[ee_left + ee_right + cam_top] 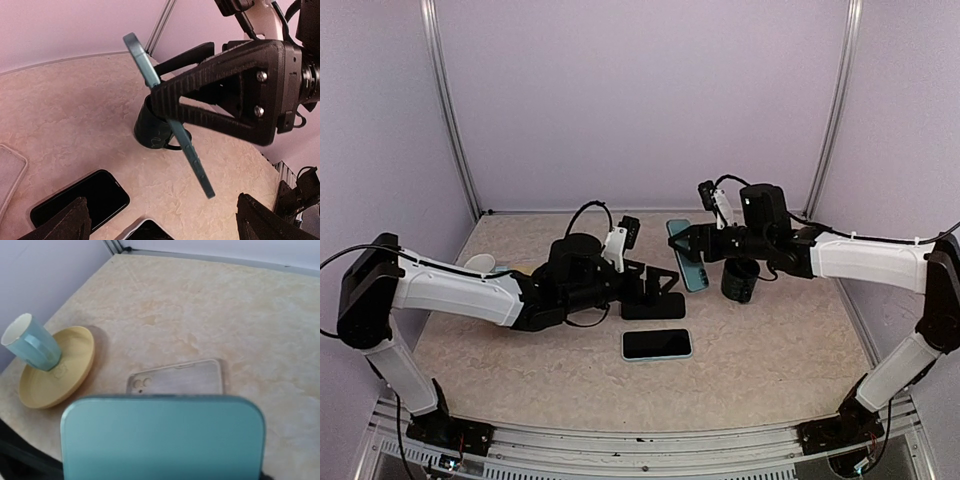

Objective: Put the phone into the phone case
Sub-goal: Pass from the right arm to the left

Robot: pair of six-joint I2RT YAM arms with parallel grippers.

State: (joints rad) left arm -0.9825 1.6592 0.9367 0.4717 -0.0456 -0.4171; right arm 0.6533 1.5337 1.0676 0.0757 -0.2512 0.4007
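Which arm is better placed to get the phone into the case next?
Right. The right fingers hold the teal phone aloft, clear case in its wrist view; left fingers are open, empty.

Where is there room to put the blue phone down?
Bare table near-right, between the near phone and the right arm's base, and near-left, in front of the left arm. Crowded in the middle: left gripper, right gripper with the blue phone, dark cup.

Teal phone [162, 437]: smooth satin back
Phone case [175, 377]: clear glossy plastic
Table [225, 305]: smooth, marbled
Right gripper fingers [220, 75]: ribbed matt black plastic
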